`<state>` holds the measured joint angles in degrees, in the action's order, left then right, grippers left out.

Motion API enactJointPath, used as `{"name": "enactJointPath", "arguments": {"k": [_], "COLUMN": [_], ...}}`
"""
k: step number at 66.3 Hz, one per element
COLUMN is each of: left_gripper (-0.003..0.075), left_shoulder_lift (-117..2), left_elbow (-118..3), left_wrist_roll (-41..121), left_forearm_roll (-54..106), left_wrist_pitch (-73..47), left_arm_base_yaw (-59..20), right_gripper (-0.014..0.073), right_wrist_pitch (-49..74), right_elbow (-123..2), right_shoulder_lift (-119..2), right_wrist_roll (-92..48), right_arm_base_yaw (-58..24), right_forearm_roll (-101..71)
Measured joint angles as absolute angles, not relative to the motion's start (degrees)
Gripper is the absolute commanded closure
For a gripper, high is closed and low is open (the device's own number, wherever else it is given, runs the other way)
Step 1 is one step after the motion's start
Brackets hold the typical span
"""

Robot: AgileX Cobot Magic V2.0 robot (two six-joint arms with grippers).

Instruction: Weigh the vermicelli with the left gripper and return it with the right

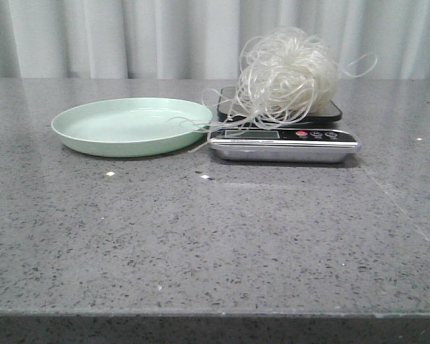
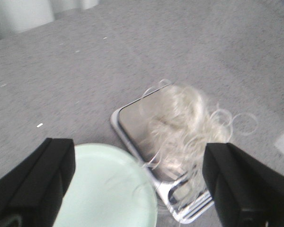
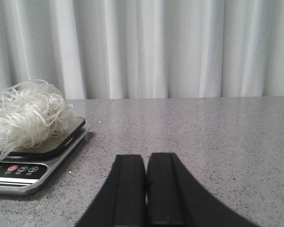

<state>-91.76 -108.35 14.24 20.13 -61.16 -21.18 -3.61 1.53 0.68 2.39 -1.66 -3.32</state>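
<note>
I see the vermicelli (image 1: 285,74) upper right of centre in the front view: a loose, glassy whitish tangle on the scale (image 1: 283,140), stray loops reaching over the plate (image 1: 132,127) rim at left. Grey speckled table (image 1: 201,244), pale curtain (image 1: 165,36) behind. Left gripper (image 2: 139,182) spread wide, empty, above them. Right gripper (image 3: 146,189) closed, empty.
</note>
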Motion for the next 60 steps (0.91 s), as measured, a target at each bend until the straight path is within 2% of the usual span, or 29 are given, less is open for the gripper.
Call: {"name": "enactJointPath", "arguments": {"k": [25,44,60], "left_gripper": [0.0125,0.0125,0.0125], "left_shoulder_lift": [-56.18,-32.29,-13.7], "left_elbow": [-68.96,-44.86,-29.0], "left_wrist_roll": [18.4,19.21,19.21], "left_forearm_roll": [20.04,20.14,20.14], "left_wrist_pitch": [-43.58,-35.38,-31.24], "left_arm_base_yaw": [-19.24,-19.24,-19.24], "right_gripper": [0.0429,0.0429,0.0429], "right_wrist_pitch": [-3.61,-3.61,-3.61], "right_elbow": [1.53,1.53,1.53], "right_shoulder_lift": [0.68,0.68,0.68], "right_wrist_roll": [2.39,2.39,2.39], "right_arm_base_yaw": [-1.66,-1.66,-1.66], "right_forearm_roll": [-3.32,-3.32,-3.32]}}
